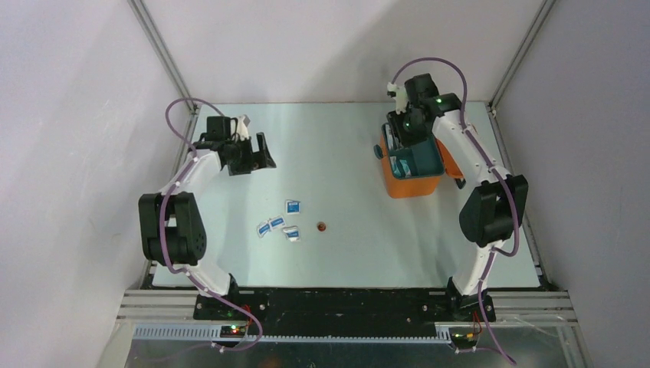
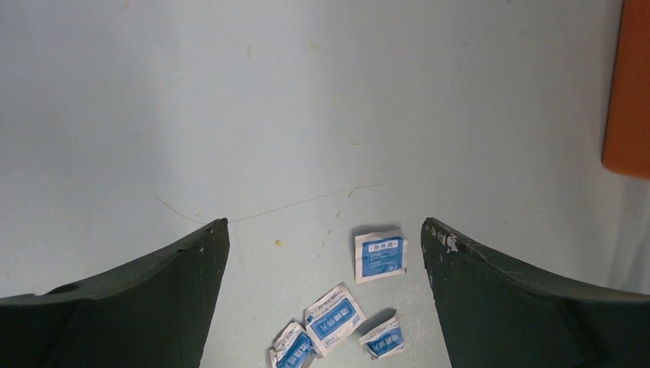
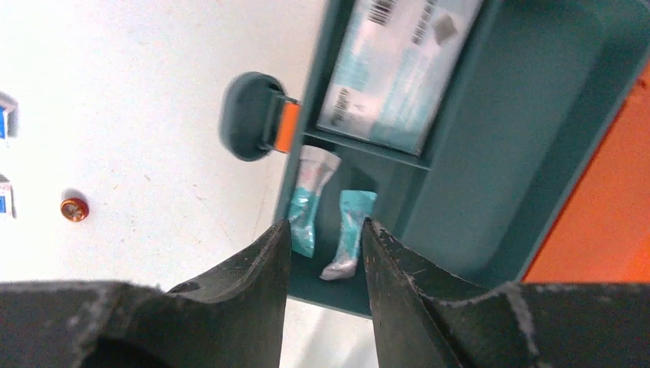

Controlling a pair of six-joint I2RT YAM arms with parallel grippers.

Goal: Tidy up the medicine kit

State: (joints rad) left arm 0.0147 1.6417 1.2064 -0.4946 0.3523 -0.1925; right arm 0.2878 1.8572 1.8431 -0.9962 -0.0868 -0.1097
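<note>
The medicine kit is an orange box with its lid open, standing at the back right of the table. In the right wrist view its teal tray holds a flat barcoded packet and two teal sachets in a narrow compartment. My right gripper hovers over that compartment, jaws partly apart, nothing between them. It is also in the top view. My left gripper hangs wide open and empty at the back left; several blue-and-white sachets lie on the table below it.
A small red-brown round piece lies near the blue-and-white sachets at mid-table. The kit's round grey-teal latch sticks out on its left side. The orange lid lies open to the kit's right. Enclosure walls border the table.
</note>
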